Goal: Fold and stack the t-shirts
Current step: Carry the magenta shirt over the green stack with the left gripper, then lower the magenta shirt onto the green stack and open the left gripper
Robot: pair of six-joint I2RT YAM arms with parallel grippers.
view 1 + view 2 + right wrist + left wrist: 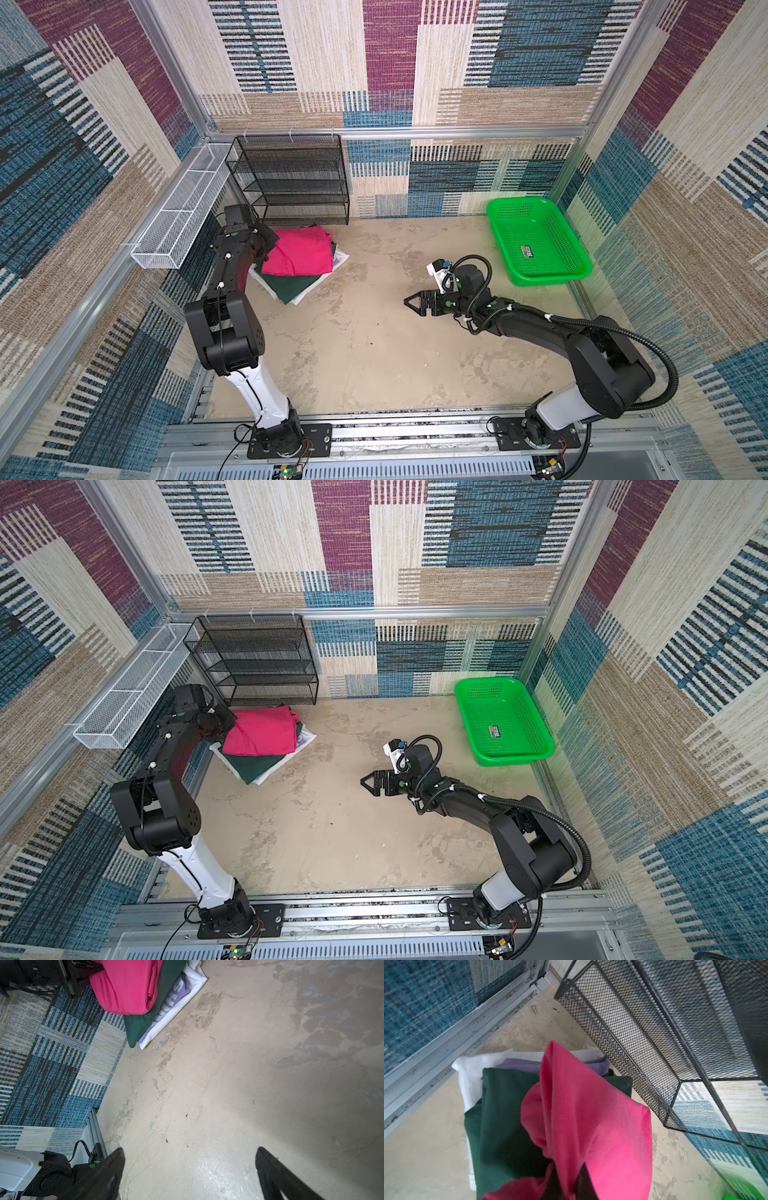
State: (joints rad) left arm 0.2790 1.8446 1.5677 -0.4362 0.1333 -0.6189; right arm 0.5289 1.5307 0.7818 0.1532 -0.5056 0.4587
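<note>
letters on one shirt, a sticker in the basket

the white t-shirt (196, 979) lies at the bottom of the pile, left of the middle in both top views. on top of it is a purple t-shirt with big white letters on it. in the right wrist view an "s" and an "h" can be read. the other letters are partly hidden under the dark green t-shirt (145, 1022). the green basket (540, 280), at the right of both top views, has a small dark sticker (528, 251) inside. its words are too small to read.

L hand (569, 1182) tips hidden in pink shirt (602, 1122), basket label (528, 251) illegible
</note>
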